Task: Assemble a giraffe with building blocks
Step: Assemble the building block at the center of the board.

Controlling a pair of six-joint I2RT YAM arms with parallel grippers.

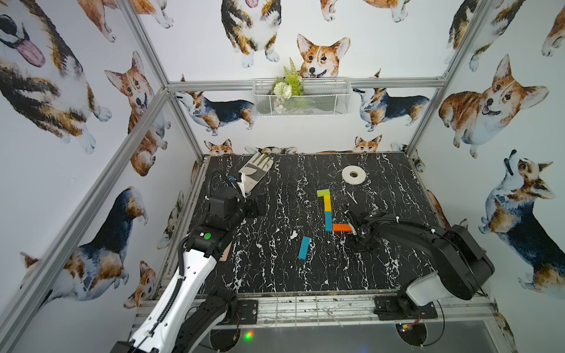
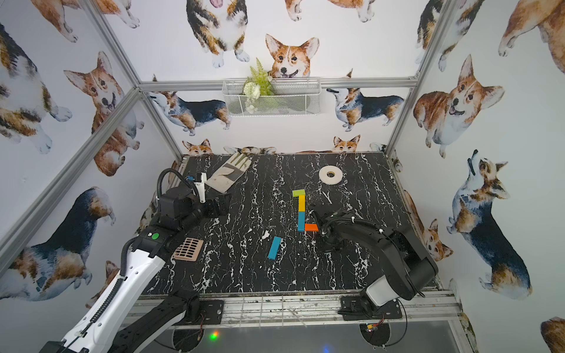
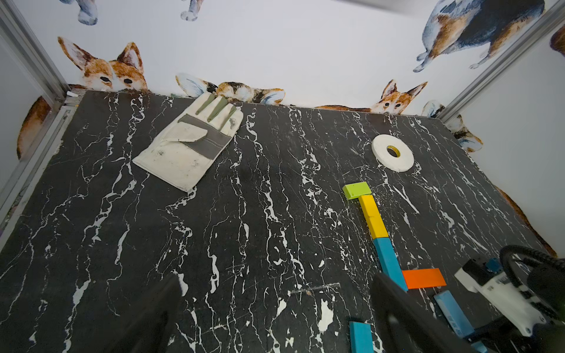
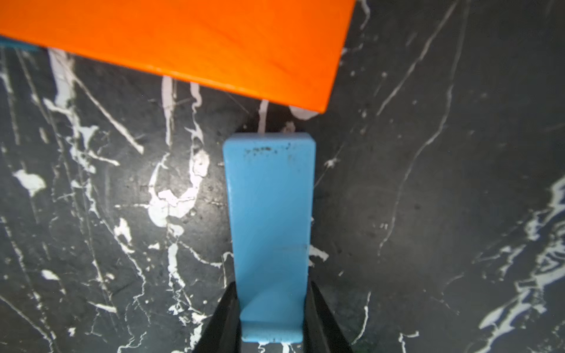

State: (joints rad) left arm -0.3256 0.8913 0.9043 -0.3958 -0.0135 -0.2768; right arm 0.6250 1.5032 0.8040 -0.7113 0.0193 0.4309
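The giraffe's laid blocks form a line on the black marble table: green block (image 1: 323, 193), yellow block (image 1: 327, 203), blue block (image 1: 328, 220), with the orange block (image 1: 341, 227) lying crosswise at the blue one's near end. In the right wrist view my right gripper (image 4: 270, 318) is shut on another blue block (image 4: 269, 214). Its far end sits just short of the orange block (image 4: 189, 39), near that block's corner. A third blue block (image 1: 304, 248) lies loose nearer the front. My left gripper (image 3: 275, 308) hovers open and empty at the table's left.
A white glove (image 1: 255, 171) lies at the back left and a white tape roll (image 1: 353, 174) at the back right. A tan grid piece (image 2: 188, 249) lies beside the left arm. A wire basket (image 1: 301, 96) hangs on the back wall.
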